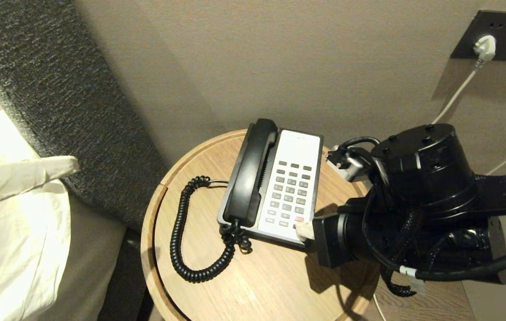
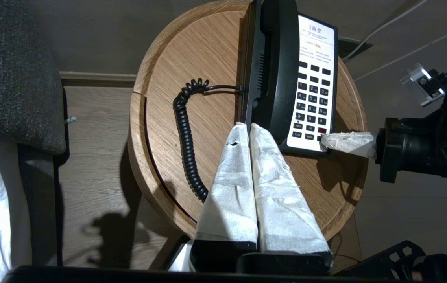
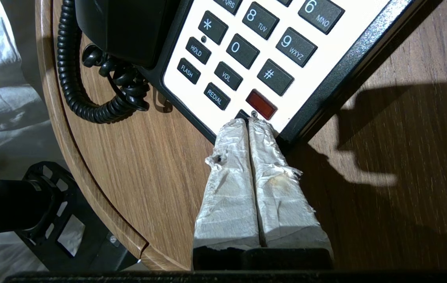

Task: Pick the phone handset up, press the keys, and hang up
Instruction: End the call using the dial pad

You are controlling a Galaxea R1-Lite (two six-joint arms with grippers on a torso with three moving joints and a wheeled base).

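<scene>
A: Head view first. Where is the handset?
B: The handset point(image 1: 250, 171) lies in its cradle on the left side of the base point(image 1: 313, 142), which sits on the round wooden desk point(image 1: 271, 281). Its cord point(image 1: 181, 232) loops over the desk on the left. The right claw point(image 1: 303, 231) reaches in from the right, its tip at the near right corner of the keys point(image 1: 289, 192), just by the red key point(image 1: 299, 219).
A: And the left claw?
B: Only its pale wrapped tip point(image 1: 59, 166) shows, off to the left over the bed point(image 1: 8, 249), well apart from the phone.
A: Left wrist view?
B: The left claw point(image 2: 247, 126) has its 2 wrapped fingers point(image 2: 231, 184) pressed together, holding nothing, with the desk point(image 2: 207, 47) and the handset point(image 2: 280, 63) beyond them.
A: Right wrist view?
B: The right claw point(image 3: 249, 121) is also pressed together, empty, its tip on the bottom row of keys point(image 3: 243, 49), just beside the red key point(image 3: 261, 104). The handset point(image 3: 125, 27) rests in place.
</scene>
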